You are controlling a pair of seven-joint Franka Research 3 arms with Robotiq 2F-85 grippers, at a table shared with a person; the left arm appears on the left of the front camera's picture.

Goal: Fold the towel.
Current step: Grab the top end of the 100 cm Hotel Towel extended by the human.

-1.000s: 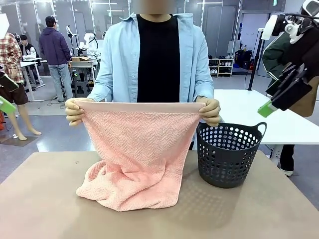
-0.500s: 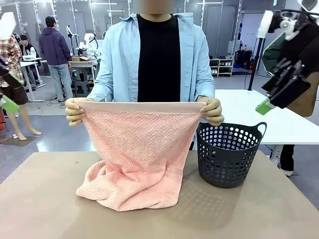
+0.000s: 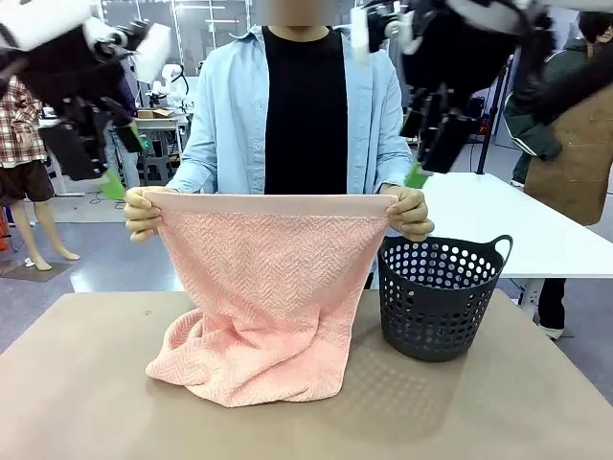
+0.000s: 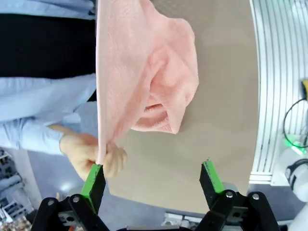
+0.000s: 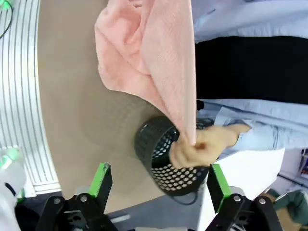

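The left claw [image 4: 151, 169] is released, its two green-padded fingers spread wide with nothing between them. It hangs in the air above the person's hand [image 3: 144, 213] that pinches one top corner of the towel [image 3: 273, 278]. In the left wrist view that hand lies just ahead of one of the claw's fingers [image 4: 94, 177], apart from it.

The right claw [image 5: 159, 169] is released too, its jaws wide and bare. It hangs above the person's other hand [image 3: 407, 213], which grips the opposite top corner. In the right wrist view this hand lies ahead of the claw, between its fingers and nearer one of them.

The pink towel is stretched flat between the two hands, below both claws and between them. Its top edge is level and taut, and its lower part lies bunched on the tabletop [image 3: 498, 412].

A dark basket [image 3: 436, 297] with holes stands on the tabletop below the right claw, just beside the towel.
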